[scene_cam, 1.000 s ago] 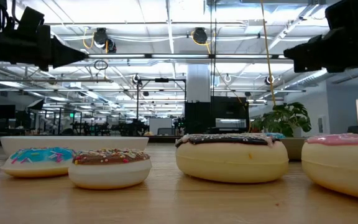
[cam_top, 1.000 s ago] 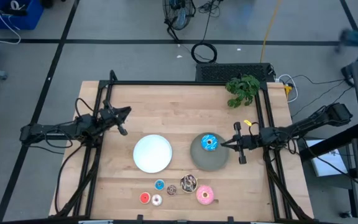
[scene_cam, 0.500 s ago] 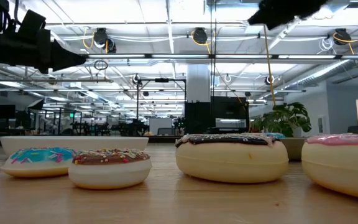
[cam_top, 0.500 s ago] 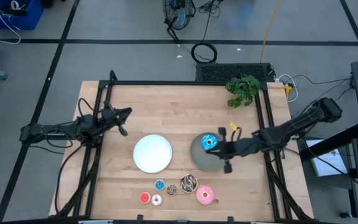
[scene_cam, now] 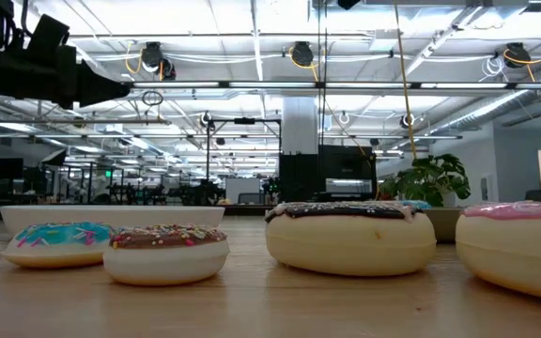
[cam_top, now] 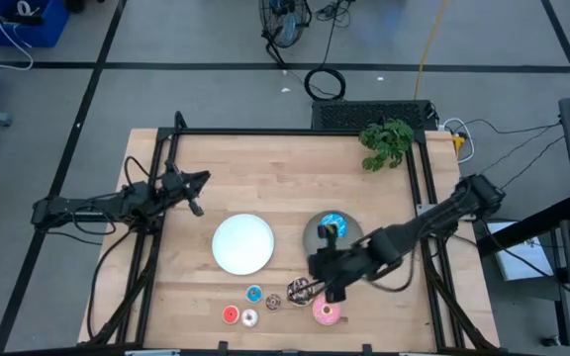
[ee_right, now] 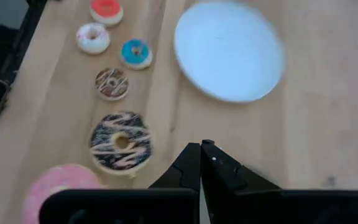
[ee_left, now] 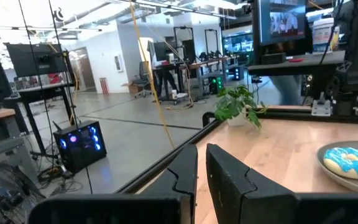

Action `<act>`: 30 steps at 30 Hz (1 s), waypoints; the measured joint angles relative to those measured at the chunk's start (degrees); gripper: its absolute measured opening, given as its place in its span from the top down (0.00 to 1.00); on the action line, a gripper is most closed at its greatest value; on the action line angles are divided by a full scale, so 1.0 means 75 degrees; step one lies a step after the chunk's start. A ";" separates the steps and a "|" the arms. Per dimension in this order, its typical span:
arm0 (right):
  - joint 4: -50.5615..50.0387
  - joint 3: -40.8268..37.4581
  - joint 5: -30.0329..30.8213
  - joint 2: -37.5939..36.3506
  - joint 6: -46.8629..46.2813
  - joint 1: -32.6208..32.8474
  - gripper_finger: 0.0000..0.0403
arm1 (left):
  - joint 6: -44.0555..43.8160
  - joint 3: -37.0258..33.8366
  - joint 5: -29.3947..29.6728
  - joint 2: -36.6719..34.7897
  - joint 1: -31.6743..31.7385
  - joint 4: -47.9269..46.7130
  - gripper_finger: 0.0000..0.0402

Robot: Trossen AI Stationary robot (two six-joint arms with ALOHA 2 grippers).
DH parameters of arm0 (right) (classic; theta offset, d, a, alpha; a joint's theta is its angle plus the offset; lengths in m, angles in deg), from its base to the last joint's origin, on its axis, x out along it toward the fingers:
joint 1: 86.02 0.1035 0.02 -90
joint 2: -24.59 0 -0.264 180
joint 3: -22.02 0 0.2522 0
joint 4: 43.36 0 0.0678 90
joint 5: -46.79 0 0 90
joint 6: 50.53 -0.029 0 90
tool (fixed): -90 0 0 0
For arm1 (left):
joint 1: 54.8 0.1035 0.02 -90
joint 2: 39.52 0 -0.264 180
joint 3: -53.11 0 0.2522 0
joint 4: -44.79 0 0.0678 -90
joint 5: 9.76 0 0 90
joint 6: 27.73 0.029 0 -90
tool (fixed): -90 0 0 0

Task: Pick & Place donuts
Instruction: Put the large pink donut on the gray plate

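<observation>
The right gripper (cam_top: 322, 269), fingers pressed together and holding nothing, is hovering just beside the grey plate (cam_top: 312, 235), having swung off the blue donut (cam_top: 332, 222) lying there toward the brown donut (cam_top: 300, 291) and pink donut (cam_top: 326, 311).

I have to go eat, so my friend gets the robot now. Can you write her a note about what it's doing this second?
Right gripper: shut, empty, hanging above the table between the round grey plate and the large brown sprinkled toy donut.
Left gripper: slightly open, empty, waiting at the table's left side.
Done: the large blue sprinkled toy donut sits on the grey plate.
Left: six donuts on the wood near the front edge: brown sprinkled, large pink, tiny red, tiny white, tiny blue, tiny brown.
The round white plate holds nothing.
</observation>
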 joint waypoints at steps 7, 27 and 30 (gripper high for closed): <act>-0.0384 0.0676 -0.0986 0.1163 -0.0246 0.0064 1.00 | 0.0008 0.0000 0.0000 0.0000 0.0000 -0.0047 0.90; -0.0055 0.0455 -0.1199 0.1522 -0.1298 0.0159 0.56 | 0.0322 0.0000 0.0000 0.0000 0.0000 -0.0079 0.90; -0.0006 0.0210 -0.1168 0.1536 -0.1302 0.0206 0.54 | 0.0344 0.0000 0.0000 0.0000 0.0000 -0.0079 0.90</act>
